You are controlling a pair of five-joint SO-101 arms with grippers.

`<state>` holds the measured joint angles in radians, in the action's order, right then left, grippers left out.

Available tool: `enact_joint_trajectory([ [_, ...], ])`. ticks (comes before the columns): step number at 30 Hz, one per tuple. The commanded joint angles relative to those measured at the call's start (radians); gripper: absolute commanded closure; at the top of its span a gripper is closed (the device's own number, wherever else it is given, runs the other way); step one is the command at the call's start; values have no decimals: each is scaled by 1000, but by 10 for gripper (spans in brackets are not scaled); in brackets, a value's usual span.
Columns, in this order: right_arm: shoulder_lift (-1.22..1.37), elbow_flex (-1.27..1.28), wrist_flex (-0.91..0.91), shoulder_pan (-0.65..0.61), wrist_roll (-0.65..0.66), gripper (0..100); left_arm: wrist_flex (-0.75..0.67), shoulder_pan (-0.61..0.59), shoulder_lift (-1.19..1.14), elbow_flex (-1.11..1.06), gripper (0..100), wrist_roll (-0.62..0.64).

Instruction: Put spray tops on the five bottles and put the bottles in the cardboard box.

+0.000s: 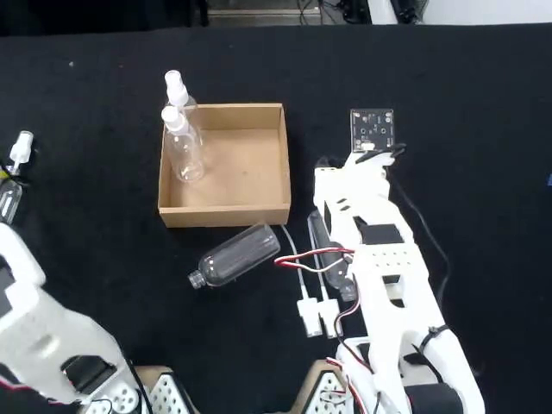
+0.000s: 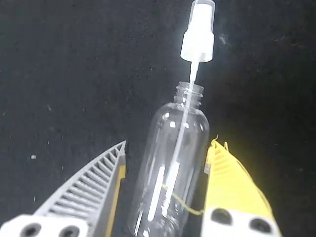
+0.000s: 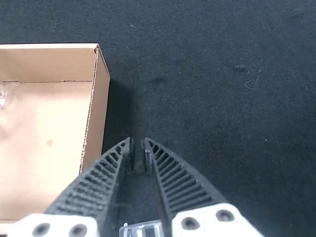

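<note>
A clear bottle (image 2: 168, 168) lies between my left gripper's (image 2: 169, 143) grey and yellow fingers, which are open around it. A white spray top (image 2: 198, 34) hovers above its neck with the tube down inside. This bottle (image 1: 9, 197) is at the table's far left edge. Two capped bottles (image 1: 184, 142) stand in the cardboard box (image 1: 226, 212). One open bottle (image 1: 235, 256) lies in front of the box, and another (image 1: 320, 231) lies partly under the right arm (image 1: 371, 233). Two loose spray tops (image 1: 317, 316) lie nearby. My right gripper (image 3: 139, 144) is shut and holds nothing, beside the box wall (image 3: 95, 103).
The black cloth covers the whole table. A small circuit board (image 1: 373, 128) sits on the right arm's wrist beyond the box's right corner. Red and white cables (image 1: 310, 259) cross that arm. Open cloth lies to the right of the box.
</note>
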<state>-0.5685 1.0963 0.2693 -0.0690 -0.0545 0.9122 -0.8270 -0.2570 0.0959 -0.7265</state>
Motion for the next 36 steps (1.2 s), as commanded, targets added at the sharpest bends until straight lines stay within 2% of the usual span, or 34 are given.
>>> enact_joint_trajectory([
  [1,-47,-5,-26,17,12,987,98,33,-150,292,757,-28],
  [6,-47,-5,-26,15,12,987,249,58,-339,516,757,-35],
  [18,-47,-5,-28,12,12,987,488,13,-671,983,756,-199],
  [23,-47,-5,-28,12,12,987,572,2,-750,1119,738,-273],
  [29,-47,-5,-28,14,12,987,641,-1,-806,1267,694,-281],
  [36,-47,-5,-29,17,12,987,652,-51,-824,1299,694,-377],
])
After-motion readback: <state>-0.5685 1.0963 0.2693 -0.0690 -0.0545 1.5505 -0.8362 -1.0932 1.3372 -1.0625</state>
